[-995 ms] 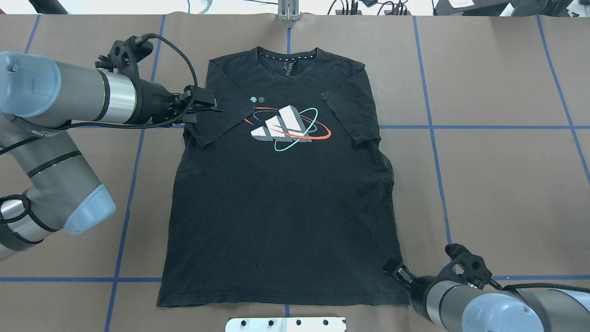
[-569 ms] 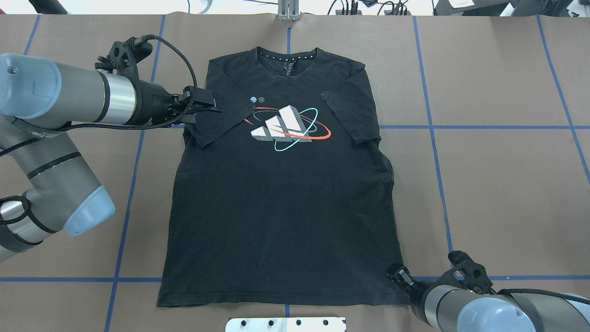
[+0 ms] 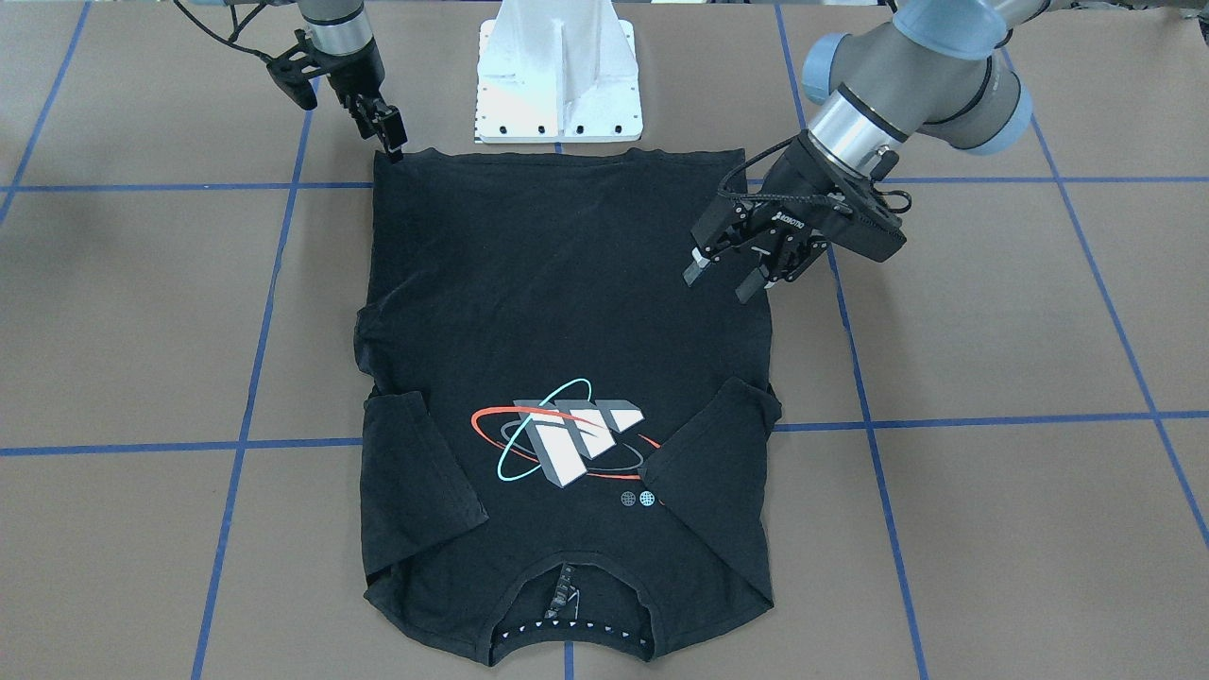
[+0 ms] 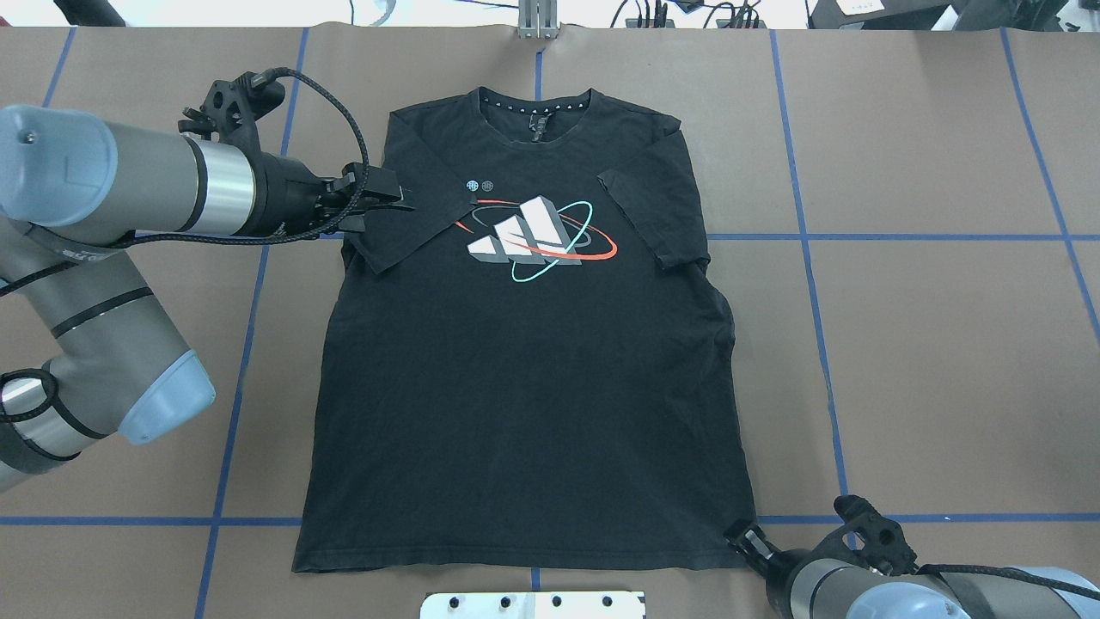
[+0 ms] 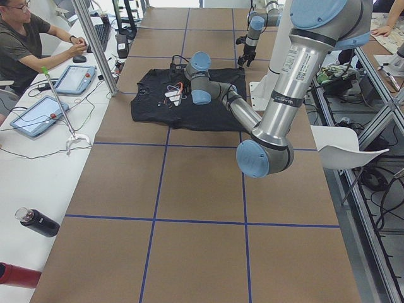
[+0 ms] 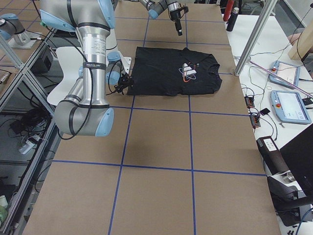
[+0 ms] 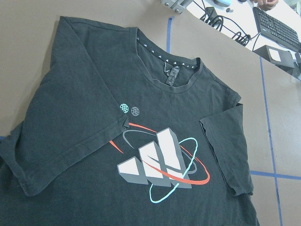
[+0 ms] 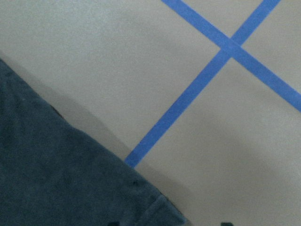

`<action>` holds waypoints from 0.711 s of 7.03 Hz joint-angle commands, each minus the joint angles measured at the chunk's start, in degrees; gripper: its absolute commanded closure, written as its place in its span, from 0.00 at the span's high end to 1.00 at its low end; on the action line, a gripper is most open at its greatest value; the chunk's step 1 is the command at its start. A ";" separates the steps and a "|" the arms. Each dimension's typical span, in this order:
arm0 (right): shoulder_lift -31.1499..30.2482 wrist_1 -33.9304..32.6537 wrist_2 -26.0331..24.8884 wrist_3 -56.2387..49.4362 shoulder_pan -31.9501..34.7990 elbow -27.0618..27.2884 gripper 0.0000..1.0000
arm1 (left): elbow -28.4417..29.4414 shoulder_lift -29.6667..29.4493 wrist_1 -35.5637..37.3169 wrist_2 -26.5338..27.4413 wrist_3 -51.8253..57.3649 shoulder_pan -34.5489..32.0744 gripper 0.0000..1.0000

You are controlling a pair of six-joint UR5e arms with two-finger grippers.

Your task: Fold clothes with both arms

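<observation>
The black T-shirt lies flat on the brown table with its white, red and teal graphic facing up and both sleeves folded inward. My left gripper hovers open above the shirt's edge beside the folded sleeve; the front-facing view shows its two fingers apart with nothing between them. My right gripper is low at the shirt's hem corner, open and holding nothing. The right wrist view shows that corner on the table.
The white base block stands just behind the hem. Blue tape lines cross the brown table cover. Metal posts, tablets and a seated person line the far side. Bottles sit at one table end.
My right gripper has moved toward the robot's side along the shirt's edge to the hem corner. The left gripper has stayed in place. The shirt has not moved.
</observation>
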 commanded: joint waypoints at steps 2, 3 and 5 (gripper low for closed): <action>-0.34 0.00 0.00 -0.09 -0.41 -0.23 0.60 | -0.63 1.29 0.00 2.49 0.00 1.27 0.83; -0.34 0.00 0.00 -0.09 -0.49 -0.32 0.56 | -0.98 2.17 0.00 2.50 0.00 1.27 0.83; -0.07 0.00 0.00 -0.18 -0.58 -0.40 0.55 | -1.07 2.17 0.00 2.50 0.00 1.36 0.83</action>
